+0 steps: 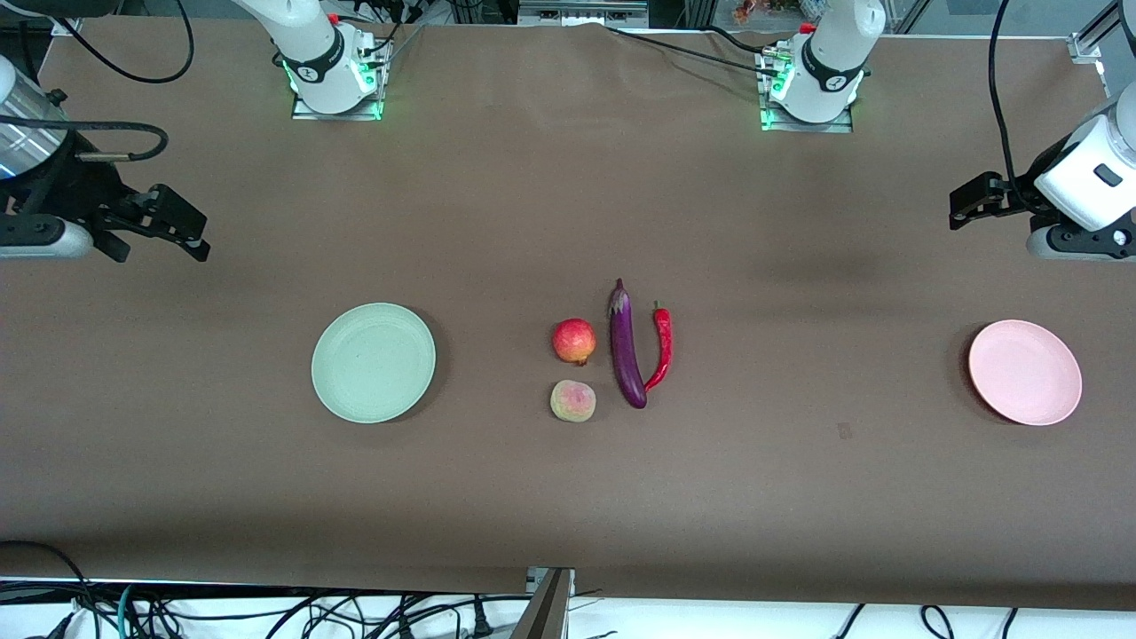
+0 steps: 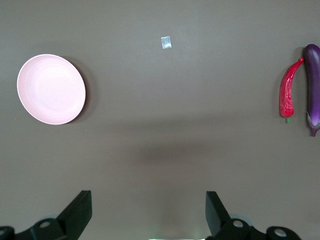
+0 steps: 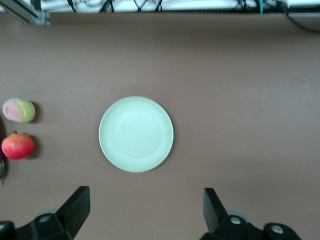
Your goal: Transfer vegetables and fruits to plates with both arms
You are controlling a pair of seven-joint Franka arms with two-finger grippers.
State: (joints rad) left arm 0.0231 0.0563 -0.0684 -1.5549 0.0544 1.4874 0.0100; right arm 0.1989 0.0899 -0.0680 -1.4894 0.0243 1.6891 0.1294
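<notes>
A purple eggplant (image 1: pixel 626 346) lies mid-table with a red chili pepper (image 1: pixel 662 346) beside it, toward the left arm's end. A red pomegranate-like fruit (image 1: pixel 574 341) and a pale peach (image 1: pixel 572 400) lie beside the eggplant toward the right arm's end, the peach nearer the camera. A mint green plate (image 1: pixel 373 362) and a pink plate (image 1: pixel 1024 372) lie empty toward the two ends. My left gripper (image 1: pixel 963 209) is open and empty, high over the table's end near the pink plate (image 2: pixel 51 89). My right gripper (image 1: pixel 169 232) is open and empty near the green plate (image 3: pixel 136 134).
A small pale scrap (image 1: pixel 844 431) lies on the brown cloth between the chili and the pink plate. The arm bases (image 1: pixel 333 71) stand along the table's edge farthest from the camera. Cables (image 1: pixel 266 612) hang below the nearest edge.
</notes>
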